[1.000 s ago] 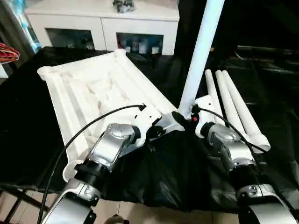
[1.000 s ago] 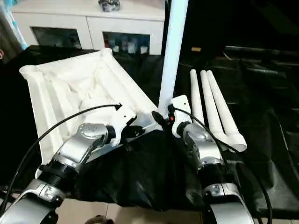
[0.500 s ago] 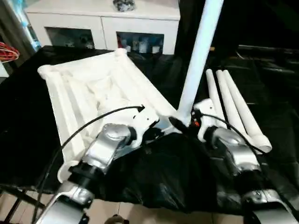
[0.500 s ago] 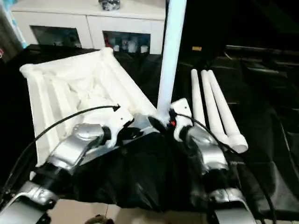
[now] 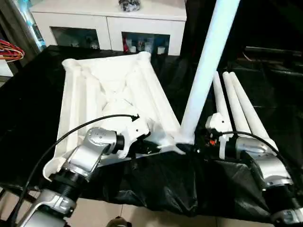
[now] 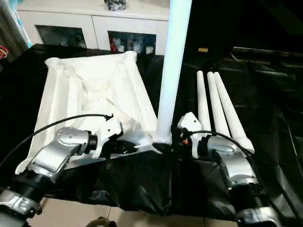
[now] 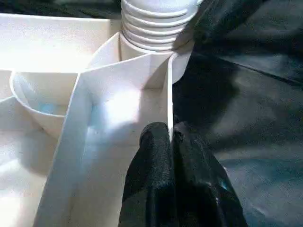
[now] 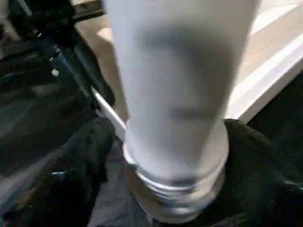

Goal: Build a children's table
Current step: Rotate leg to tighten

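The children's table top lies upside down on the black cloth. One white leg stands upright in its near right corner socket, its ribbed base at the socket's mouth. My left gripper is shut on a thin rib of the top just beside that socket. My right gripper reaches in from the right and is open, with a black finger on each side of the leg's base. Three more legs lie side by side to the right.
Behind the table stands a white cabinet with glass doors. The black cloth drapes over the table's near edge below my forearms. Red wires show at the far left. The loose legs lie close to my right forearm.
The table top has swung so its far end points more to the right. My right arm moved rightward around the upright leg and its jaws widened. The left grip is unchanged.
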Robot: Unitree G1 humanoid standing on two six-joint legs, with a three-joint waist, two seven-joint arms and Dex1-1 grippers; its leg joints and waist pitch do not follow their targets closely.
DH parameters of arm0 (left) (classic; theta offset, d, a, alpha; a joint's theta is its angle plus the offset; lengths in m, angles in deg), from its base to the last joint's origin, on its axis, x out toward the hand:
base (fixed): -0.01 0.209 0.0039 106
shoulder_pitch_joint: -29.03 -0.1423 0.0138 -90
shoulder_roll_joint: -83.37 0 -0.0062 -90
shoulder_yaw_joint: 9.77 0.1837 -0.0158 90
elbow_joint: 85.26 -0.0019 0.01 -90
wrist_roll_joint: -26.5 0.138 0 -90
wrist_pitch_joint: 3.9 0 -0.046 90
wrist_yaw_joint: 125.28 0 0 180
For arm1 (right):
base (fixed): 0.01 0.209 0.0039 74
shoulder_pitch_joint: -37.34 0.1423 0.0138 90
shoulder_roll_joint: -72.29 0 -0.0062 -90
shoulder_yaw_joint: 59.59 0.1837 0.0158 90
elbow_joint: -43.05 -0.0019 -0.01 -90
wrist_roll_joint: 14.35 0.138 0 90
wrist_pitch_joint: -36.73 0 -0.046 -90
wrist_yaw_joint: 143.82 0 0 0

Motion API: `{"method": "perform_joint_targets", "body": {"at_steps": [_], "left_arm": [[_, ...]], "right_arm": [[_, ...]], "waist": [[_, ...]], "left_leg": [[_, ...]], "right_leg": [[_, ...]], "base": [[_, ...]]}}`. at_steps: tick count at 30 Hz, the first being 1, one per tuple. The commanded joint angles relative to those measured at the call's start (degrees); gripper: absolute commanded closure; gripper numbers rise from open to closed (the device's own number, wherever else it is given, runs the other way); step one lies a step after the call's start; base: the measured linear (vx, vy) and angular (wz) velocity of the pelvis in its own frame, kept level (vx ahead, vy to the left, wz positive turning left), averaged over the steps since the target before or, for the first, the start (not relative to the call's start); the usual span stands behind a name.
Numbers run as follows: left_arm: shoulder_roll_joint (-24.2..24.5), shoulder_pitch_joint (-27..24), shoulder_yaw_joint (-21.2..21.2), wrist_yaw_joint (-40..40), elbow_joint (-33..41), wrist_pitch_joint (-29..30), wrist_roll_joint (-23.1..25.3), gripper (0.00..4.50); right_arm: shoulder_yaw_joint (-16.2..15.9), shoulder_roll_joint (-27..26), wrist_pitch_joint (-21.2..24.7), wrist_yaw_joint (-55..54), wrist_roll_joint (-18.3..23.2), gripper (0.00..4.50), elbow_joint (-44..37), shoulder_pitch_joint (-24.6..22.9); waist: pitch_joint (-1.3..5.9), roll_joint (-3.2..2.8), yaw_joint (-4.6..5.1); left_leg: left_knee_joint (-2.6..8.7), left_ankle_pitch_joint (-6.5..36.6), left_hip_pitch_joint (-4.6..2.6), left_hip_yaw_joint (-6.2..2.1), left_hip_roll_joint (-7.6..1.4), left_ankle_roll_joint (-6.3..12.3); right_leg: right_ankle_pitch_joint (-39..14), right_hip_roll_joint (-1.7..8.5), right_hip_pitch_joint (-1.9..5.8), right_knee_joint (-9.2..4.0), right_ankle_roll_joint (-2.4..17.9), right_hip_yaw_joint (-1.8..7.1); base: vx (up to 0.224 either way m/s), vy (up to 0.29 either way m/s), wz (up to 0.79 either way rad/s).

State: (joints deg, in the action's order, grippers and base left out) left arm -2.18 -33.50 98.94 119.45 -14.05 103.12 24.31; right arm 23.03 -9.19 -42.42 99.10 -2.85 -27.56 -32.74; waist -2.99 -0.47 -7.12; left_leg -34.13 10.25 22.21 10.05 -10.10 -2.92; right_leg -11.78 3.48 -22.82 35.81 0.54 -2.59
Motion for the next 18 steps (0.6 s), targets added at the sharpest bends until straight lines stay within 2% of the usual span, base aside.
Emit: {"method": "perform_joint_targets", "body": {"at_steps": [1, 7, 12, 15, 17, 18], "left_arm": [[-0.2, 1.0, 0.1, 1.3, 2.8, -1.6, -1.7, 4.5], [0.0, 0.9, 0.2, 1.8, 2.8, -1.7, -1.6, 4.5], [-0.7, 1.0, 0.1, 0.3, 2.4, -1.7, -1.4, 4.5], [-2.2, 1.8, -0.4, -2.8, 1.2, -1.1, -0.5, 4.5], [-5.1, 3.3, -1.0, -7.9, -0.9, 0.1, 0.8, 4.5], [-6.2, 3.9, -1.3, -9.9, -1.7, 0.6, 1.2, 4.5]], "right_arm": [[-2.9, -0.4, 0.7, 3.0, 0.7, 1.08, -2.4, -0.7], [-3.3, -1.2, 0.6, 2.9, 0.4, 1.69, -2.7, -0.7], [-3.6, -2.0, 1.3, 2.1, 0.6, 1.78, -2.7, -1.1], [-3.1, -3.7, 1.0, -2.1, -0.8, 1.78, -1.0, -0.5], [-1.2, -7.4, 1.0, -11.9, -3.3, 1.78, 3.8, 1.5], [-0.4, -8.9, 1.1, -15.7, -4.1, 1.78, 5.6, 2.3]], "waist": [[3.54, 0.22, -0.09], [3.59, 0.39, -0.26], [3.69, 0.38, -0.36], [3.53, 0.42, -0.26], [3.51, 0.41, -0.12], [3.35, 0.39, 0.31]], "left_leg": [[4.06, 10.4, -1.2, -1.07, -3.37, 3.35], [4.01, 10.1, -1.2, -1.02, -3.35, 3.12], [3.92, 9.2, -1.19, -1.03, -3.35, 3.32], [4.03, 9.9, -1.24, -1.03, -3.29, 2.85], [4.05, 10.4, -1.28, -1.0, -3.24, 2.37], [4.21, 10.9, -1.19, -1.01, -3.03, 1.38]], "right_leg": [[-8.2, 4.97, 2.55, -4.5, 13.1, 2.57], [-7.4, 5.03, 2.59, -4.43, 13.4, 2.56], [-6.4, 5.01, 2.6, -4.25, 13.4, 2.54], [-8.0, 5.03, 2.49, -4.49, 13.2, 2.53], [-9.5, 5.05, 2.4, -4.64, 12.9, 2.59], [-11.1, 4.98, 2.29, -4.75, 12.7, 2.54]], "base": [[0.0, 0.0, 0.0], [0.0, 0.0, 0.0], [0.0, 0.0, 0.0], [0.0, 0.0, 0.0], [0.0, 0.0, 0.0], [0.0, 0.0, 0.0]]}}
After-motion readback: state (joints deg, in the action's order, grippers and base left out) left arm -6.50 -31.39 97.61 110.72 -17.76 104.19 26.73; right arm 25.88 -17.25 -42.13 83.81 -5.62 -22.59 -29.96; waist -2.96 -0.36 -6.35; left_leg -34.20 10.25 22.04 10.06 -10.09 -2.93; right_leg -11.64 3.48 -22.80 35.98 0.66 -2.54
